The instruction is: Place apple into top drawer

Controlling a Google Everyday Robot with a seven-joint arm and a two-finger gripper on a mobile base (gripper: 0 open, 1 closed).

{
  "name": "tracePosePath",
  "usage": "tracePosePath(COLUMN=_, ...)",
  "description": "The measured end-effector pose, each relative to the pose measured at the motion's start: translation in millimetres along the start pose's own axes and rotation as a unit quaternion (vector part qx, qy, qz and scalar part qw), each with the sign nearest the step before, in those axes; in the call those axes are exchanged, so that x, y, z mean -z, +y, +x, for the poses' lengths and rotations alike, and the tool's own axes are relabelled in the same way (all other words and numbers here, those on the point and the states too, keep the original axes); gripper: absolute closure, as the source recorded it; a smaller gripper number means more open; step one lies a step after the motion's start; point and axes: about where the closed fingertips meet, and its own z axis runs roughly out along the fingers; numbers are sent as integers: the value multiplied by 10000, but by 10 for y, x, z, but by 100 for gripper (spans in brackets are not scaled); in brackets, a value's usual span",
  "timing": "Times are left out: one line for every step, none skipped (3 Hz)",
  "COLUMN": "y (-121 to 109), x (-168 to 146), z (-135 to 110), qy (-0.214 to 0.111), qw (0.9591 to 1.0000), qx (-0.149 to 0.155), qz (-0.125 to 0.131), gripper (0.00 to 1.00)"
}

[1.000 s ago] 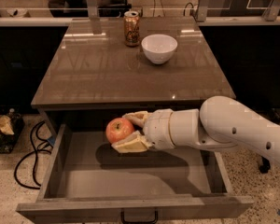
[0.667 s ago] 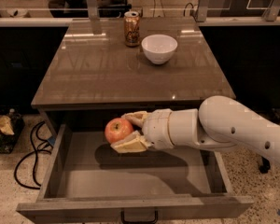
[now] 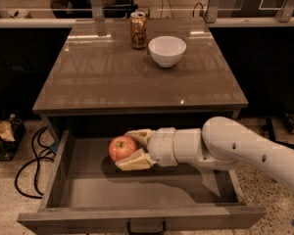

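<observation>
Over the top drawer (image 3: pixel 137 196), the gripper (image 3: pixel 133 149) apparently clasps the apple (image 3: pixel 120 148).

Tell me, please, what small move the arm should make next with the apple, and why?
Probably lower it a little. The gripper is inside the open drawer, its jaws closed on the apple, and the shadow beneath suggests the apple hangs above the drawer floor. Lowering first should keep it from dropping and rolling on release.
</observation>
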Motion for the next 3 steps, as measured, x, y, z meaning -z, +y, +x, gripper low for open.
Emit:
tracePosePath(y=8, x=-317, z=326, qy=-224, qw=9992, qx=-128, qz=-303, gripper=100)
tracePosePath(y=-22, x=-652, z=469, qy=-362, qw=9978, qx=-138, qz=-533, gripper=100)
tracePosePath(y=-42, x=-903, z=541, qy=-497, qw=9965, qx=-80, qz=-663, gripper=100)
